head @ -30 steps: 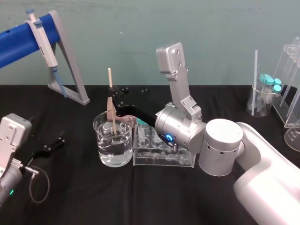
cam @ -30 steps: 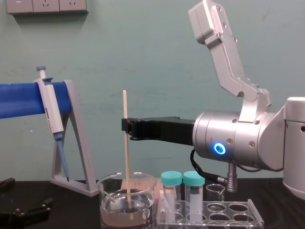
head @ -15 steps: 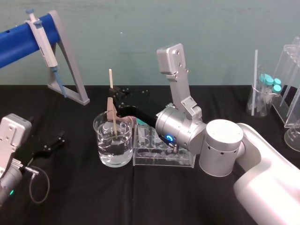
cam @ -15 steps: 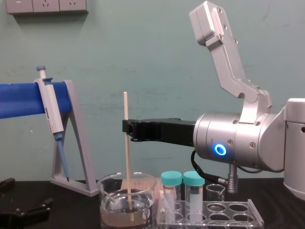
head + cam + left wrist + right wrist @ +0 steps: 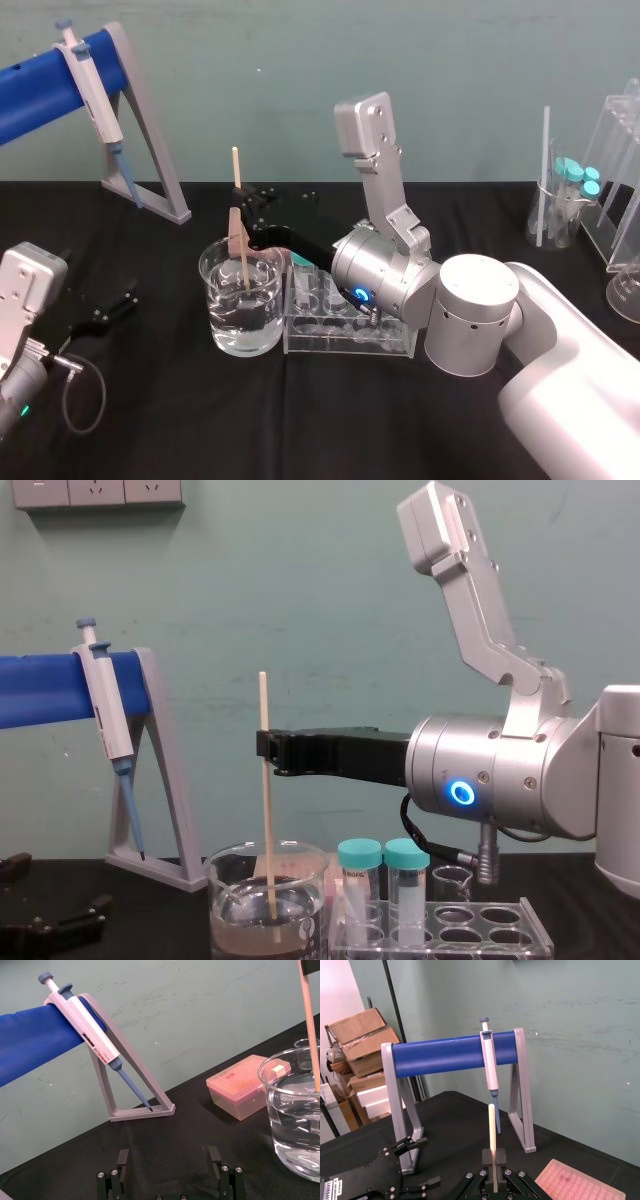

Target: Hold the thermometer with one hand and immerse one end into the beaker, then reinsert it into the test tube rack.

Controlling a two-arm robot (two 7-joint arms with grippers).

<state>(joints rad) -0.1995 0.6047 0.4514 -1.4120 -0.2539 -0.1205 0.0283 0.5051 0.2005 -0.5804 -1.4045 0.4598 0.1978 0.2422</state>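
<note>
The thermometer, a thin cream rod, stands nearly upright with its lower end under the water in the beaker. My right gripper reaches in from the right, level over the test tube rack. It is shut on the rod's upper part, above the beaker's rim. In the right wrist view the thermometer rises from between the closed fingers. The rack sits just right of the beaker. My left gripper hovers open above the black table, left of the beaker, holding nothing.
A grey-and-blue pipette hangs on a grey A-frame stand with a blue bar at the back left. A pink tip box sits behind the beaker. Two teal-capped tubes stand in the rack. Glassware crowds the far right.
The right gripper and the thermometer have sunk very slightly into the beaker. The left arm has not moved.
</note>
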